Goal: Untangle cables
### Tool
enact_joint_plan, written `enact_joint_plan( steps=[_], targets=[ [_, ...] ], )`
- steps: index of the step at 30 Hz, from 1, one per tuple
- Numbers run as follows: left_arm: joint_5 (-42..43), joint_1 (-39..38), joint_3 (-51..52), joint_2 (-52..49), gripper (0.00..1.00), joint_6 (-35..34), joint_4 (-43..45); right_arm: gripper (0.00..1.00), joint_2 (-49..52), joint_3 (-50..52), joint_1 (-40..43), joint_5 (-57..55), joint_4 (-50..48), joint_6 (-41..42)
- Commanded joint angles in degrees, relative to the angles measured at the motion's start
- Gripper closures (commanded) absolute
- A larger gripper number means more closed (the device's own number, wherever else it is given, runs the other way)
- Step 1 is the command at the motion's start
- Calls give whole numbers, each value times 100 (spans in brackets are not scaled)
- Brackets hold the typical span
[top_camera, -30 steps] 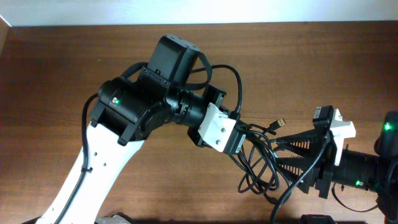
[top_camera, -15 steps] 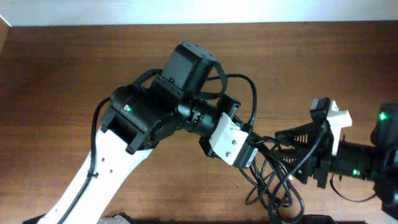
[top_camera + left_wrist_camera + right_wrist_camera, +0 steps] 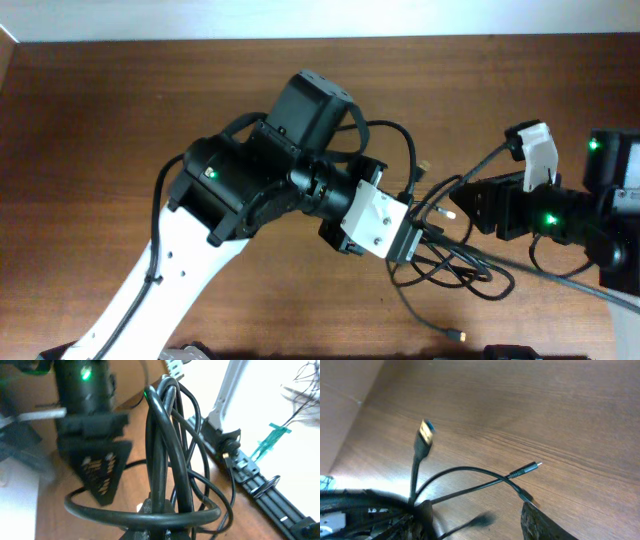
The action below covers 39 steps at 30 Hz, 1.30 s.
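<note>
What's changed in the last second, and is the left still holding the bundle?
The left gripper carried the cables rightward and slightly down in the overhead view. The right gripper swung up toward the far edge. The loose loops flattened, and one plug end now lies apart near the bottom edge. Unchanged: left shut on the bundle, right jaws apart.

A robotics lab is indicated. A left arm (image 3: 230,190) and a right arm (image 3: 590,215), both robotic, are set at a wood-grain counter (image 3: 100,120). Along the counter's edge a black rail (image 3: 270,495) is seen, with a white bracket (image 3: 225,395) rising from it. Teal tape (image 3: 270,437) and loose thin wires (image 3: 305,385) are seen beyond the counter.
</note>
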<state>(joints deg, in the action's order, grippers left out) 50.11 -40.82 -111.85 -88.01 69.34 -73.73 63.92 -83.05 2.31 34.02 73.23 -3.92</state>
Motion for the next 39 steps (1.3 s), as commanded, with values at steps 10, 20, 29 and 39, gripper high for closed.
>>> enact_joint_plan(
  steps=[10,20,29,39],
  targets=[
    [691,-262,-59,339,100,-76,-789,45,245,-50,42,-2463,-407,1198],
    [-192,-264,-59,649,100,-81,-894,45,210,-50,39,-1434,-278,660],
    [-308,-264,-59,649,100,-83,-931,45,-291,-50,39,-387,-181,284],
    [-1252,-264,-59,649,100,-1255,-702,45,-1097,-50,39,190,-168,284]
  ],
)
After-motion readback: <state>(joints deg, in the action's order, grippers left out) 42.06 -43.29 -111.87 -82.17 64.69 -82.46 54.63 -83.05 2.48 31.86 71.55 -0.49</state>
